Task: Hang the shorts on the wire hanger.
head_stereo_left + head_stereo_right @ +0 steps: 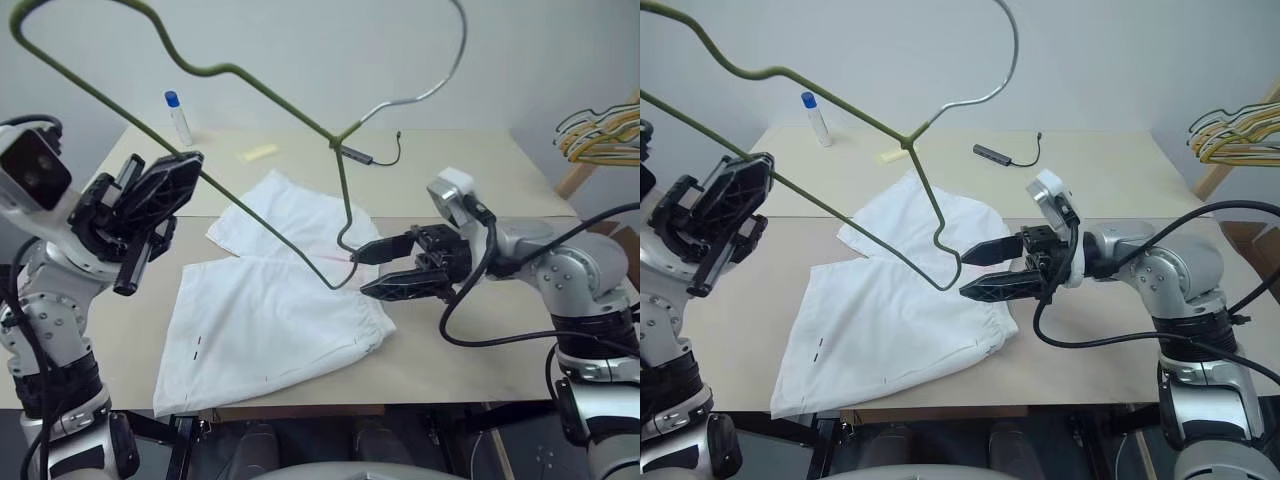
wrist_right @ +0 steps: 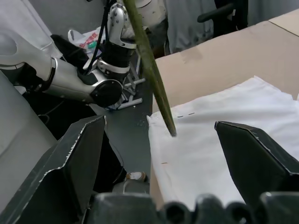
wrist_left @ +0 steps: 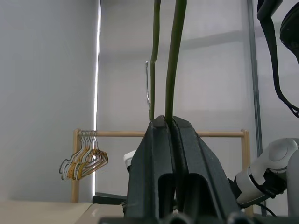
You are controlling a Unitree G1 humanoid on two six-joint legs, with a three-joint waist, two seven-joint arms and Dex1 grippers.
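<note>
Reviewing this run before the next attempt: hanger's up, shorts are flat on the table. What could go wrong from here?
1. The left hand pinches the wire hanger on one thin wire, so it may twist or slip in that hold.
2. The open right hand sits at the hanger's lower bend, well above the shorts; closing there could catch wire instead of cloth.
3. The shorts overhang the near edge of the table; a tug could drag them off.

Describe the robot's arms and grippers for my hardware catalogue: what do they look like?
Both arms are silver-grey metal with rounded joint housings and black cables looping alongside. The right gripper has two long black tapered fingers and a white camera module at the wrist. The left gripper is black too, with ribbed, lattice-patterned fingers.
</note>
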